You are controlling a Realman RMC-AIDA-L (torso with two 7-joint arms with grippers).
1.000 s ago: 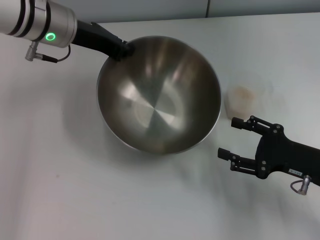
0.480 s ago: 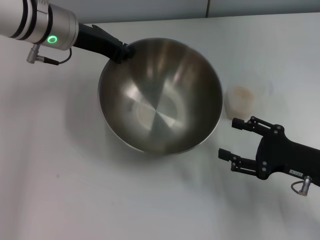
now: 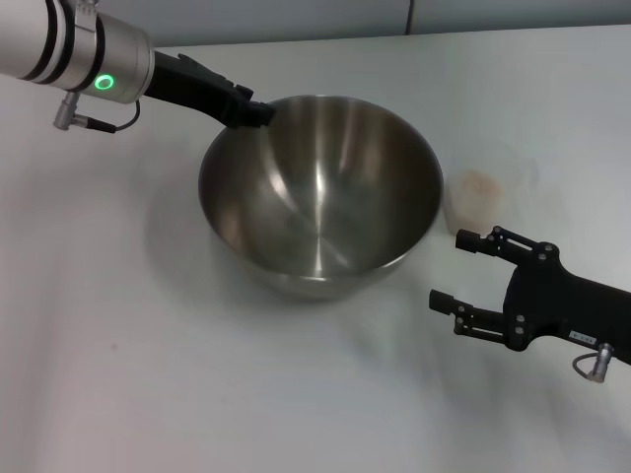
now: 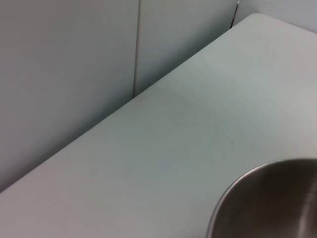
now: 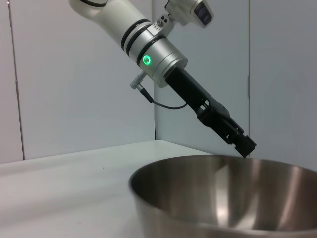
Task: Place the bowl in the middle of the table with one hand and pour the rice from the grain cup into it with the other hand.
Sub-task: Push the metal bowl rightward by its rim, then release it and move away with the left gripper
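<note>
The steel bowl (image 3: 320, 197) sits level on the white table (image 3: 148, 374), near its middle. It also shows in the left wrist view (image 4: 267, 198) and the right wrist view (image 5: 223, 198). My left gripper (image 3: 258, 111) is at the bowl's far-left rim and opening to let go of it; the right wrist view shows it (image 5: 245, 145) at the far rim. The clear grain cup (image 3: 476, 202) with pale rice (image 3: 477, 183) stands right of the bowl. My right gripper (image 3: 448, 269) is open and empty, just in front of the cup, apart from it.
The table's far edge meets a grey wall (image 3: 296, 18). There is bare tabletop left of the bowl and in front of it (image 3: 246, 394).
The bowl was tilted toward me with its far rim lifted; it now sits level on the table, and the left gripper has moved slightly right. The right arm has not moved.
</note>
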